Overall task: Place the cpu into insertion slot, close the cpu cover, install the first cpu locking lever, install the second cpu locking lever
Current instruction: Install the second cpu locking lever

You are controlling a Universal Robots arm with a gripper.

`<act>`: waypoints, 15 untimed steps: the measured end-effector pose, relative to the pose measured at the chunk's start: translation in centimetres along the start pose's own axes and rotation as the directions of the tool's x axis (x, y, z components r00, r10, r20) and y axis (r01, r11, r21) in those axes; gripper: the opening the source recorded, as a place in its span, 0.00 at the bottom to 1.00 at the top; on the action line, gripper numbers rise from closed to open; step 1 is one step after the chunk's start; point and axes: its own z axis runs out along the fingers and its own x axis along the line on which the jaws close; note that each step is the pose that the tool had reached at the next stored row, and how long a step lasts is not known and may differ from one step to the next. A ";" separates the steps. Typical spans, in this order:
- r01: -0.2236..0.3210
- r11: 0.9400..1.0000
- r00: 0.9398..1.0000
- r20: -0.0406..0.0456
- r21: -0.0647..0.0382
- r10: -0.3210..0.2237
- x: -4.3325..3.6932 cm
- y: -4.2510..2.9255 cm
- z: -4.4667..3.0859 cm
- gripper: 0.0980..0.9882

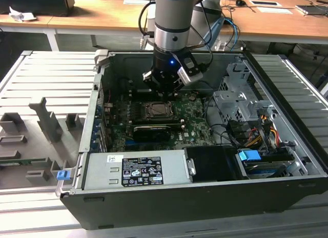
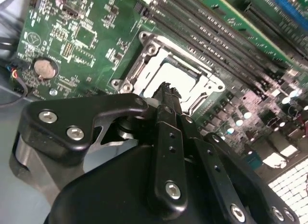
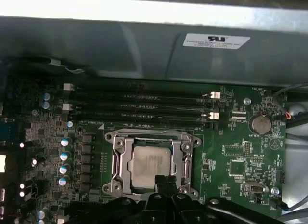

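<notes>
The cpu, a pale silvery square, lies in the insertion slot on the green board. The cpu cover, a silver frame, lies flat around the cpu, whose centre shows through the cut-out. My gripper hangs just above the socket's edge, its two black fingertips pressed together with nothing between them. In the second wrist view the gripper points down at the cpu inside the cover. The exterior view has the gripper inside the case, above the slot. I can make out the locking levers.
The open computer case surrounds the board. Long black memory slots run beside the socket. A long black card, a power supply, a drive cage and loose cables crowd the case. A coin battery sits on the board.
</notes>
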 end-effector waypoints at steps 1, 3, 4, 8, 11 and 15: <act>0.000 1.000 1.000 0.000 0.000 0.000 0.01 -0.15 0.01 0.01; 0.000 1.000 1.000 0.000 0.000 0.000 0.02 -0.38 0.01 0.01; 0.000 1.000 1.000 0.000 0.000 0.000 0.03 -0.53 0.01 0.01; 0.000 1.000 1.000 0.000 -0.001 0.000 0.09 -1.54 -0.01 0.01; 0.001 1.000 1.000 0.000 -0.008 -0.001 0.28 -2.55 -0.03 0.01; 0.001 1.000 1.000 0.000 -0.012 -0.001 0.80 -2.88 0.01 0.01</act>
